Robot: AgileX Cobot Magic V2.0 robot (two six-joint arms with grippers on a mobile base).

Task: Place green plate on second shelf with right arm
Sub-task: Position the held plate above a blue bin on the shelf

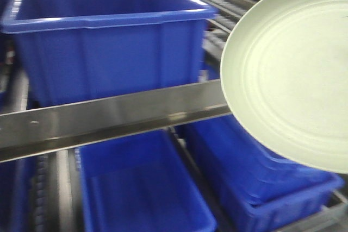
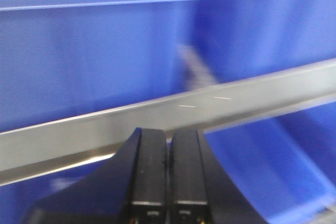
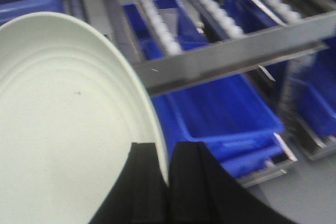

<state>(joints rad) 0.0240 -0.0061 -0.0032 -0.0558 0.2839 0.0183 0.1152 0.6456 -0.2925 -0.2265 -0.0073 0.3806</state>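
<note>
Exterior front-facing: pale sage-green round matte plate (image 1: 293, 74), airborne at right, edge overlapping grey steel shelf rail (image 1: 109, 115).
Left wrist-mounted: left gripper (image 2: 168, 137), jaws pressed together, empty.
Right wrist-mounted: right gripper (image 3: 167, 153), jaws pinching plate rim; plate spreads leftward, rail ahead.

— Front view: how much of the plate (image 1: 293, 74) shows?
— Not all. The top and right edges crop it, and whatever holds it lies beyond them. It also covers the right end of the rail (image 1: 109, 115) and part of the bin (image 1: 255, 188) below.
— And from the right wrist?
— Left and bottom edges cut the plate. Its rim vanishes between the fingers of the right gripper (image 3: 168, 150), whose base runs off the bottom.
— The left wrist?
— Soft focus throughout. The left gripper (image 2: 169, 135) is cut at the bottom edge; the bins (image 2: 94, 56) behind are a blue blur, their insides partly in sight.
— The far background up front?
— Too blurred to name.
</note>
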